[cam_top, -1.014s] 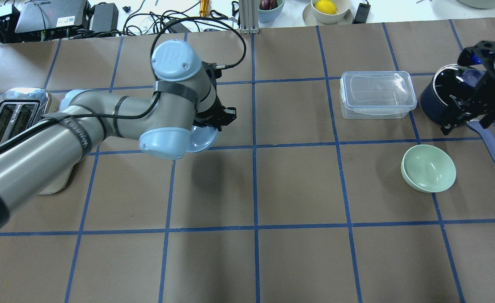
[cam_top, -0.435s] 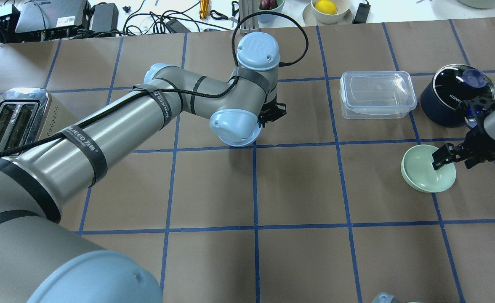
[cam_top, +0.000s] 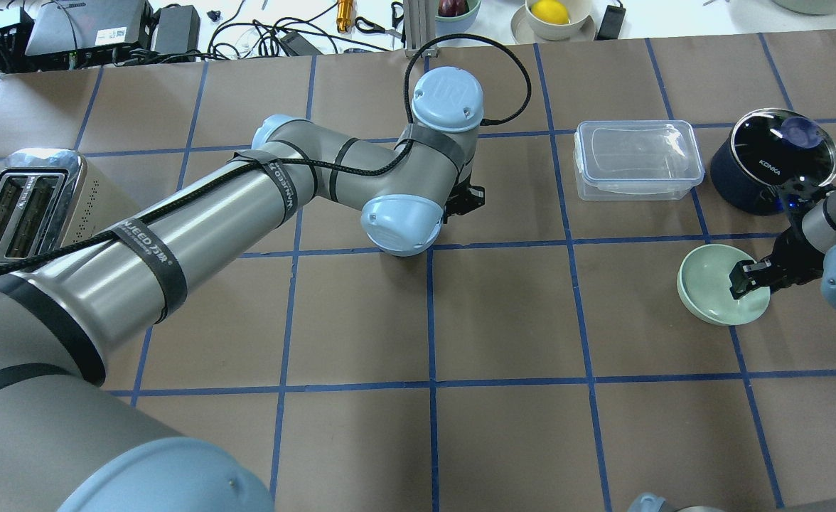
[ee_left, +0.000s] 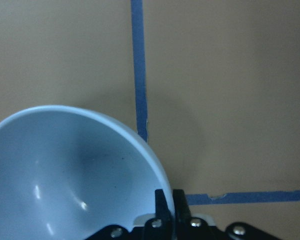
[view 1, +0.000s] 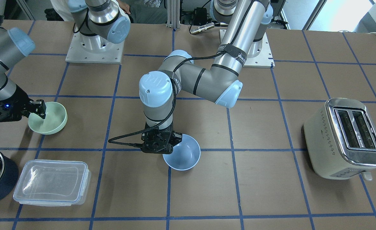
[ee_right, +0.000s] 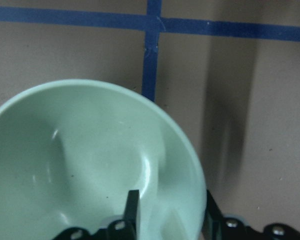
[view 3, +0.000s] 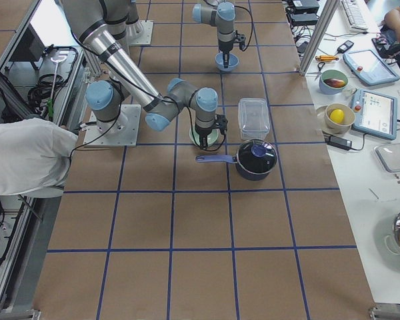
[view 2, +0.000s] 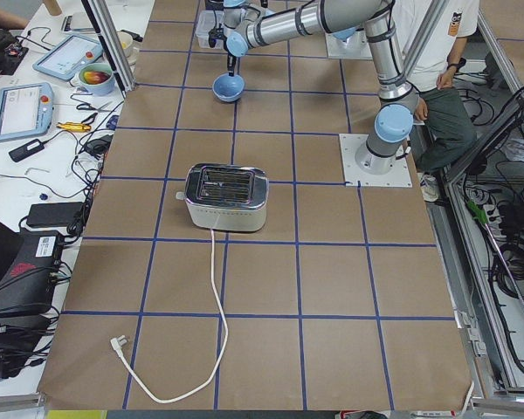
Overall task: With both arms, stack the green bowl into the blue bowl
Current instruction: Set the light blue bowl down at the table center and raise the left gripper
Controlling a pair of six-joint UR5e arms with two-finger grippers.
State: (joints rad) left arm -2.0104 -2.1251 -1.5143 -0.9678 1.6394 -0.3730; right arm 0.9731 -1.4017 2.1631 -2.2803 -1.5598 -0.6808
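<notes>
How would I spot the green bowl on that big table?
Stand behind the robot, look at the brown gridded table and go to its right end, where a dark navy saucepan and a clear lidded box sit. Just nearer the robot lies the green bowl; the right gripper has its jaws astride the rim. It is pale mint, unlike the blue bowl mid-table.

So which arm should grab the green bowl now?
The right one. The right gripper is open with the rim of the green bowl between its fingers, so it likely only needs to close. The left gripper is far off, shut on the blue bowl.
</notes>
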